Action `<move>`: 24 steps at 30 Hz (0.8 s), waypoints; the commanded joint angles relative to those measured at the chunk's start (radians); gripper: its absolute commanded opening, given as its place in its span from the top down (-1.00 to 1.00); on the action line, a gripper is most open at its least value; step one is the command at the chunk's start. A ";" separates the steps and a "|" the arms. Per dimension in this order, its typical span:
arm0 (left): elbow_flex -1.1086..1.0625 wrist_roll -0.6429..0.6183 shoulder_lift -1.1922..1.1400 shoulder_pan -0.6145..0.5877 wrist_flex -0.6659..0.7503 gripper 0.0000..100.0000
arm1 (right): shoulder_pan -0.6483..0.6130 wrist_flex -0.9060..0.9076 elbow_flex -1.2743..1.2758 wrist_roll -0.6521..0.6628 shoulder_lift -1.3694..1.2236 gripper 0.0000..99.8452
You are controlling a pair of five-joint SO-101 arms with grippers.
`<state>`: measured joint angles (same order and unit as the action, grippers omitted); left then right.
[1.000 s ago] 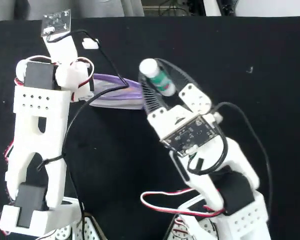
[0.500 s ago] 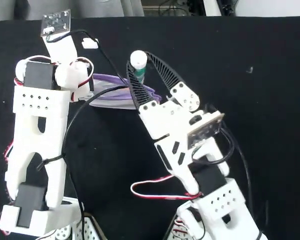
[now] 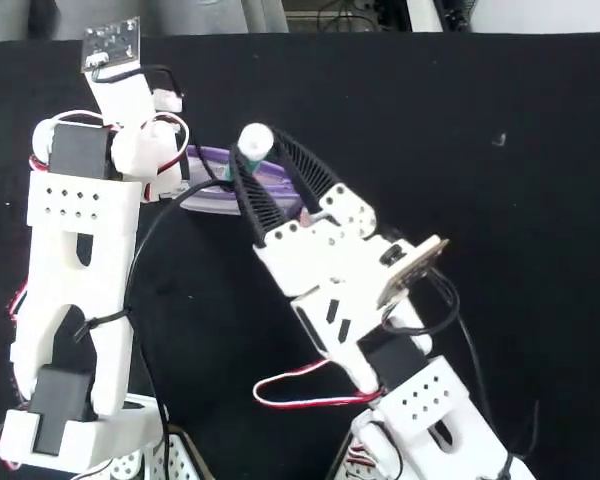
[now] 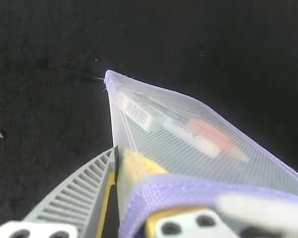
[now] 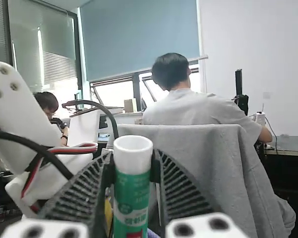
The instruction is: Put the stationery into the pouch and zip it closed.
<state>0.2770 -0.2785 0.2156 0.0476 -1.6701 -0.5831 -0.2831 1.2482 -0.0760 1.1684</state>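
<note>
Glue stick has swung left, now upright over the pouch, clenched in the right jaws. Left jaws pinch the pouch rim — insertion looks next.

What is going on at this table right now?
Two robot arms are packing a pouch. The left gripper clamps the pouch near its purple zip edge, above the black table. The right gripper holds a glue stick upright over the pouch. A few items lie inside, and the zip looks open.
</note>
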 commanded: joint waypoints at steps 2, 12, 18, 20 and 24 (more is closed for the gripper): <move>0.013 -0.014 0.014 0.012 0.017 0.94 | -0.021 -0.075 0.007 -0.011 -0.042 0.98; 0.008 -0.012 0.009 0.002 0.012 0.94 | -0.014 -0.226 0.002 -0.011 -0.257 0.97; -0.015 -0.012 0.017 -0.016 0.020 0.94 | -0.015 -0.222 0.008 -0.011 -0.260 0.62; -0.015 -0.012 0.017 -0.016 0.020 0.94 | -0.015 -0.222 0.008 -0.011 -0.259 0.54; -0.015 -0.012 0.017 -0.016 0.020 0.94 | -0.015 -0.222 0.007 -0.011 -0.259 0.57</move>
<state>0.2524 -0.2831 0.2156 0.0414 -1.6686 -0.5877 -0.4826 1.2605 -0.0760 0.9122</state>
